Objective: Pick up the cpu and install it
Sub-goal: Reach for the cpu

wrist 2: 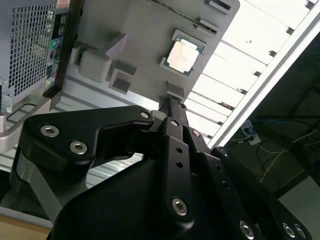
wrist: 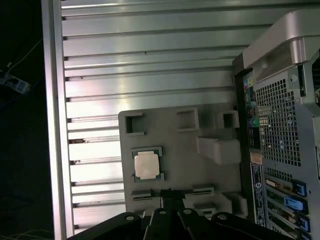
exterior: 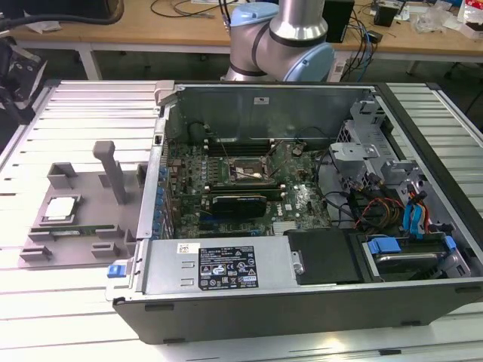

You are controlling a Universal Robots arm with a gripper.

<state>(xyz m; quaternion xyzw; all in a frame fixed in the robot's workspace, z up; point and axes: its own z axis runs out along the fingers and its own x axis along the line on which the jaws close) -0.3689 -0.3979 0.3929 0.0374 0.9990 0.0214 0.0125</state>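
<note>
The cpu [exterior: 62,209] is a small silver square with a thin green rim. It lies flat in a recess of the grey holder plate [exterior: 90,181], on the exterior view's left, outside the computer case. Both wrist views show the cpu [wrist 2: 182,54] [wrist: 148,164] on that plate, with the black gripper [wrist 2: 170,98] [wrist: 167,192] hovering well above it. The fingers are together with nothing between them, and their tips point at the plate's edge close to the cpu. The black socket frame [exterior: 249,170] sits on the motherboard inside the case.
The open computer case [exterior: 302,302] lies on a slatted metal table [exterior: 83,105], with cables and drive bays on the exterior view's right. A grey post [exterior: 113,170] stands on the holder plate. A narrow green memory stick [exterior: 72,230] lies near the cpu. The arm's base [exterior: 290,38] stands behind the case.
</note>
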